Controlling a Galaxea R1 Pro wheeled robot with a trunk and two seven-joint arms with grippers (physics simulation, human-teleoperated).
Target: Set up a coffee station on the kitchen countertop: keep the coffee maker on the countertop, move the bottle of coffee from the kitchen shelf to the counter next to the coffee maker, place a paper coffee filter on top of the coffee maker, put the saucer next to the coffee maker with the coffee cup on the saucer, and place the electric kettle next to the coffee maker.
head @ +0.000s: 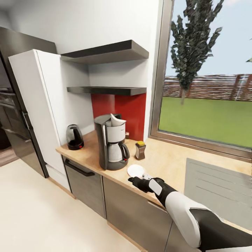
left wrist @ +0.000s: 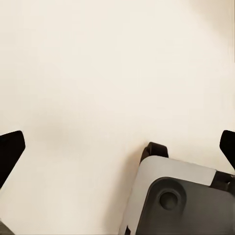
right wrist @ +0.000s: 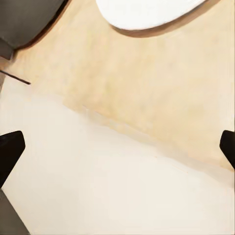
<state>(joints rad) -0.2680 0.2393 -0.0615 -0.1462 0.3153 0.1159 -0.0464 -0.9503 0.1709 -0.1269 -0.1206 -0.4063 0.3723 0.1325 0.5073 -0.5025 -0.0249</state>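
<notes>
Now the right gripper [head: 134,180] hangs at the counter's front edge, fingertips [right wrist: 11,147] spread wide and empty.
Just beyond lies the white saucer [head: 135,170], beside the coffee maker [head: 111,141] with its paper filter [head: 116,120] on top; coffee bottle [head: 140,150] and electric kettle [head: 74,137] stand near. Seemingly the cup remains to fetch.

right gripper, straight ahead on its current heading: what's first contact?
Probably the countertop near its front edge: the right gripper, open, points down at it, just short of the saucer. Depth unclear.
</notes>
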